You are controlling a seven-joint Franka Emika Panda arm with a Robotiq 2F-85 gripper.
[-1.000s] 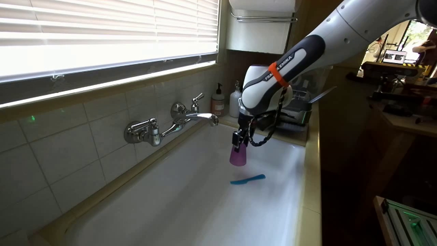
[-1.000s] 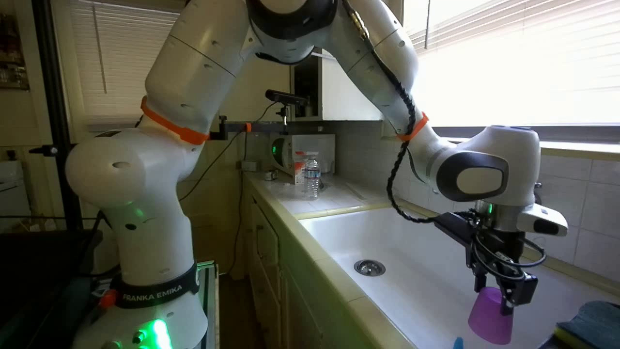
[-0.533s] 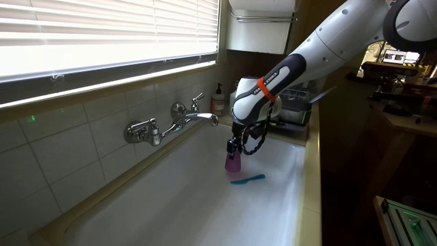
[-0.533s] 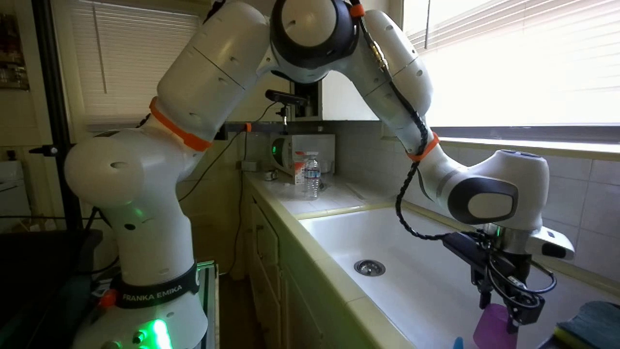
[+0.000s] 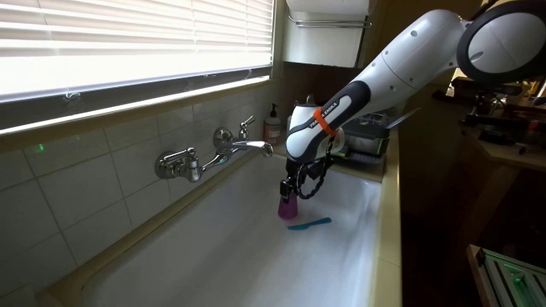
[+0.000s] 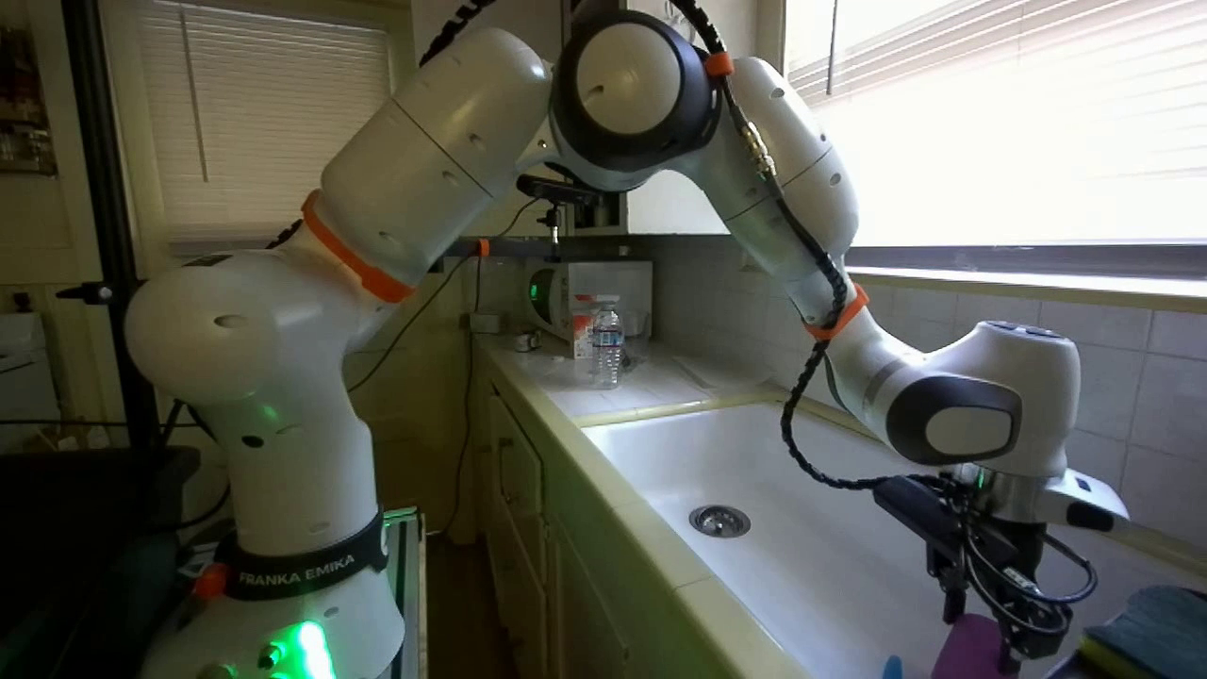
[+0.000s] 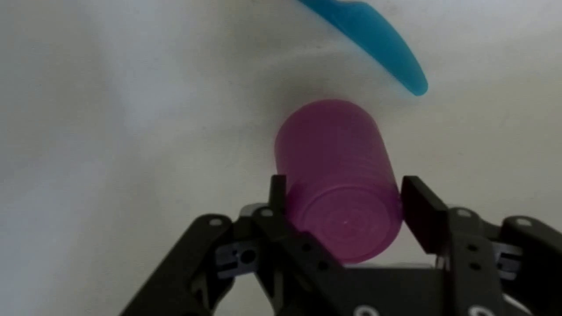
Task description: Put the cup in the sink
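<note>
Tapered purple plastic cup [image 7: 340, 175], upside down, ringed base up; black jaws grip its sides. I see it inside the long white rectangular sink [image 5: 239, 256], near a bright-blue plastic knife [image 5: 309, 224].

Runs lengthwise as a long, deep white sink [image 5: 230, 264], edged in yellowish tile [image 5: 387, 238], bearing a blue knife [image 5: 309, 224] flat on its bottom, well apart from a round metal drain [image 6: 719, 521]. Continues past one end as a tiled counter [image 6: 660, 389] with a water bottle [image 6: 608, 351], a box [image 6: 582, 330] and a microwave [image 6: 603, 279]; past the opposite end, carries a pump bottle [image 5: 272, 128] and a dish rack [image 5: 367, 143].
</note>
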